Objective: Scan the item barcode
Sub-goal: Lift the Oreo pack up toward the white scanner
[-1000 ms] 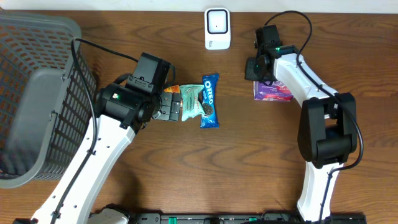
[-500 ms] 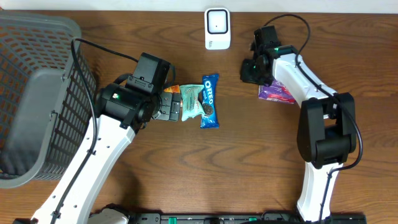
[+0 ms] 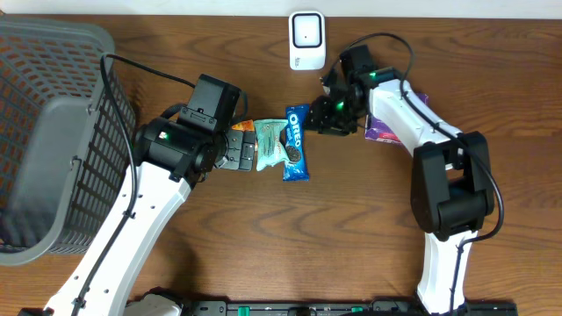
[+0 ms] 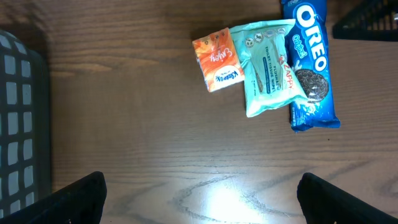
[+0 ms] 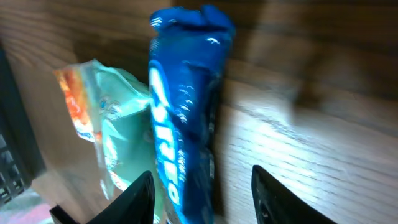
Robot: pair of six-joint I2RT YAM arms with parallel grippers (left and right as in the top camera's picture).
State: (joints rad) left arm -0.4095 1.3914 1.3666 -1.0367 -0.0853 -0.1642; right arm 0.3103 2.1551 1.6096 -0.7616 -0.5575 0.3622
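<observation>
- Overhead view: the right gripper (image 3: 323,112) sits just beside the top end of the blue cookie pack (image 3: 296,145), near the white scanner (image 3: 306,39).
- Its fingers (image 5: 138,198) are apart with nothing gripped between them yet, so no pack is picked up yet.
- The left gripper (image 4: 199,199) is wide apart and holds nothing.
- It is near the orange packet (image 4: 217,60) and the green wipes (image 4: 268,67).
- A purple packet (image 3: 392,132) lies flat by the right arm.
- I think the grab, the lift and the beep at the scanner are all left to do for the cookie pack.
</observation>
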